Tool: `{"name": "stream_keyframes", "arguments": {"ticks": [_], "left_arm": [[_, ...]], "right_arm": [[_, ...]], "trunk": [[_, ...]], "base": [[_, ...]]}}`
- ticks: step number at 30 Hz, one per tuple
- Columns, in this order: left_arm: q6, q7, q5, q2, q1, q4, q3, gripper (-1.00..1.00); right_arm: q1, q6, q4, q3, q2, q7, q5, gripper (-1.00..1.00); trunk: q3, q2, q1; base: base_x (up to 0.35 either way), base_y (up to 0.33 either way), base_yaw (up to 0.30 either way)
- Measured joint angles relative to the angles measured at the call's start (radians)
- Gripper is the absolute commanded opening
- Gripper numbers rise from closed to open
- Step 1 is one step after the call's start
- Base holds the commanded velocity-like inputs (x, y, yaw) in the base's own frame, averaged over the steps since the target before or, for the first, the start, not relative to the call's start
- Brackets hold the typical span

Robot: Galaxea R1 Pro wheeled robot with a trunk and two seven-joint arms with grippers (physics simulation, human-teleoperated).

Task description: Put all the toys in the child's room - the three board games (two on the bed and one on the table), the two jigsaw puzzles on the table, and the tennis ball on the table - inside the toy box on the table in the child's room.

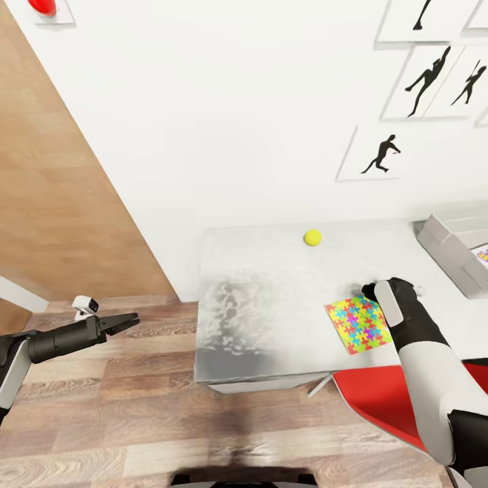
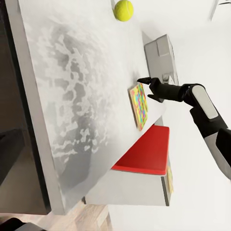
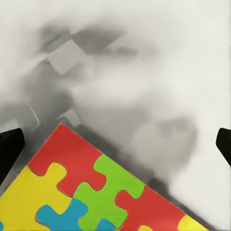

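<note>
Far out over the wood-plank floor (image 1: 102, 407), well clear of everything, the left claw (image 1: 129, 321) hangs with its two fingers apart and nothing between them; it has no part in this step and is best left parked there. Next comes the white tabletop (image 1: 257, 318), its surface bare and glossy toward the near edge, with the tennis ball (image 1: 312, 237) resting near the back by the wall, apart from the other things. Further along lies the jigsaw puzzle (image 1: 357, 324), flat on the tabletop close to the front edge, turned at a slant. The right claw (image 1: 371, 290) is poised at the puzzle's far corner, fingers spread wide and holding nothing; its own camera shows a dark fingertip at each side and the puzzle's corner between them, with bare tabletop beyond. A piece this thin gives little to pinch from above, so the likely clean way is to lower until one finger slips under the corner or edge, perhaps nudging the piece toward the front edge to free a lip, then close gently and lift level. At the far right the toy box (image 1: 444, 240) waits, near enough for a short carry; something printed already shows inside it.
</note>
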Motion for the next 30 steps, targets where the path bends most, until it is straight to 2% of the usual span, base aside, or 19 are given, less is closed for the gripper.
{"name": "stream_keyframes", "arguments": {"ticks": [11,30], "left_arm": [[0.0,0.0,0.001,0.0,0.0,0.0,0.0,1.0],[0.0,0.0,0.0,0.0,0.0,0.0,0.0,1.0]], "right_arm": [[0.0,0.0,0.0,0.0,0.0,0.0,-0.002,1.0],[0.0,0.003,0.0,0.001,0.0,-0.002,0.004,1.0]], "trunk": [[0.0,0.0,0.0],[0.0,0.0,0.0]], "base": [[-0.074,0.031,0.0],[-0.012,0.123,0.0]]}}
